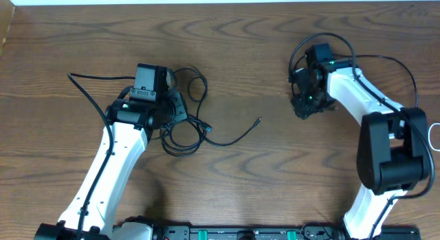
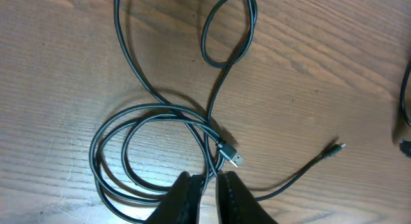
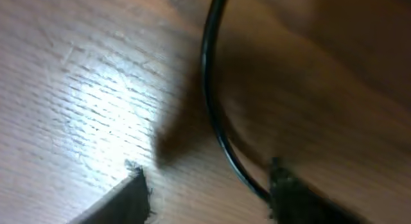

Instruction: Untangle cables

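Left hand (image 2: 210, 182) is well above the table (image 2: 58, 70), with its two fingers only a little apart. Two strands of the black cable (image 2: 97, 156) show through the narrow gap between them; the strands lie on the table well below, not between the fingers. Seen from the wrist, the coil of the cable spreads from the fingertips toward 10 o'clock. The large plug (image 2: 234, 159) lies just beside them at 1 o'clock, a small closed loop lies farther off at 12 o'clock, and the free tail runs to 3 o'clock and ends in the small plug (image 2: 335, 147). So the long axis of this cable goes roughly from 9 to 3 o'clock, across the line of the fingers. I judge that the coming move turns on this: a pull toward 3 o'clock would probably draw the tail out, while a pull toward 6 o'clock may only tighten the coil. From above, the left arm reaches from the near edge at 7 o'clock up to the cable, and it is clearly the nearer one. Right hand (image 3: 207, 176) is well apart at 3 o'clock and released, with its fingers wide on both sides of a second black cable (image 3: 205, 83); the picture there is blurred.
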